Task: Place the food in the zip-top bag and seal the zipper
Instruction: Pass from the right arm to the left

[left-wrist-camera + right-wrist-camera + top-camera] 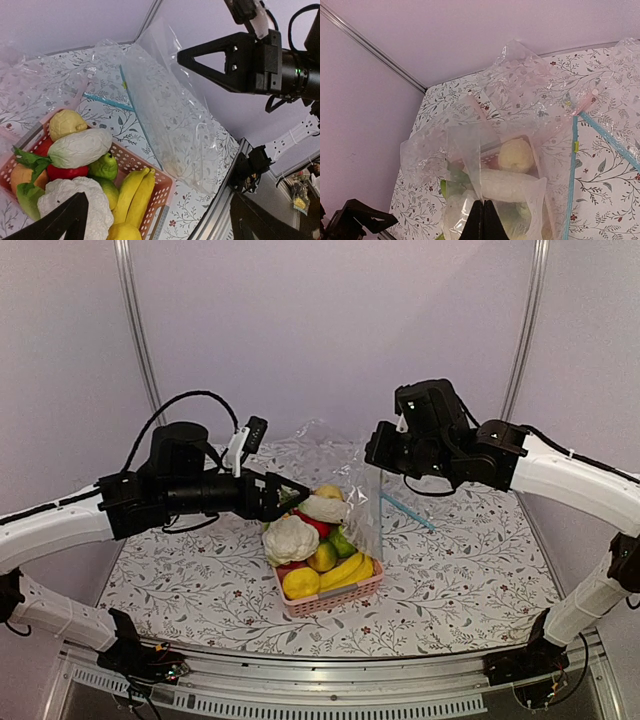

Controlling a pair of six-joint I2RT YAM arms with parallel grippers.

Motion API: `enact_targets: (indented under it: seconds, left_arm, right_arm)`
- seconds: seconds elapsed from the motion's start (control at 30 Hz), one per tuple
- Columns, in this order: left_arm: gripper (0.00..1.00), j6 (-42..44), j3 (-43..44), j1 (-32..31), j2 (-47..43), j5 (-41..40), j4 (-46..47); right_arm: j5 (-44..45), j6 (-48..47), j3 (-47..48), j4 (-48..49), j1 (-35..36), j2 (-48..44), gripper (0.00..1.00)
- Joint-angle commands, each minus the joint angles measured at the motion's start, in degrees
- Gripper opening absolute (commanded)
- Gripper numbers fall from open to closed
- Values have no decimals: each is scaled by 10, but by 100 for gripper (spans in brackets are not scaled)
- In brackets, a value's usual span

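R jaws: we log the right gripper (pixel 483 219) w/ fingers pressed together, pinching a fold of the transparent thin plastic zip-top bag (pixel 175 120).
L jaws: the left gripper (pixel 159 205) spread wide, nothing between the fingers; it hovers over the near end of the pink lattice plastic basket (pixel 335 602).
Bag: hangs from the R pinch, upright, just beside the basket's right side; lower edge down by the floral-print tablecloth (pixel 460 570). We see no food inside it.
Zipper: light-blue zipper strip (pixel 571 170) runs down the bag's edge; a second blue run trails off over the cloth. We can't tell whether it is sealed.
Food 1: white oblong toy piece (pixel 80 147), lying across the top of the basket's heap.
Food 2: yellow lemon-like toy fruit (pixel 67 123), in the basket, touching the oblong pc on its far side.
Food 3: round green toy fruit (pixel 104 166), in the basket, just under the oblong pc, next to the bananas.
Other contents: white toy cauliflower (pixel 290 538) at the basket's left; yellow toy banana bunch (pixel 132 192) along its right wall.
Behind: crumpled clear plastic (pixel 320 435) on the cloth, beyond the basket.
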Motion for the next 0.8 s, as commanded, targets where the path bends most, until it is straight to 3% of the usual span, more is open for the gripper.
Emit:
enact_targets:
  seconds: [0.0,0.47,0.63,0.77]
  left_arm:
    - [100,-22,-5,-24,30,34,56]
    - [99,-36,57,-73,136,39,79]
    - [100,-46,72,-76,154,-8,56]
    - [89,-40,86,-77,158,-57,17]
  right_arm:
    - [19,9,44,20,18,25,0]
    - [82,-4,108,0,59,75,0]
    - [90,-10,113,-7,64,80,0]
    - [102,-13,114,-13,64,83,0]
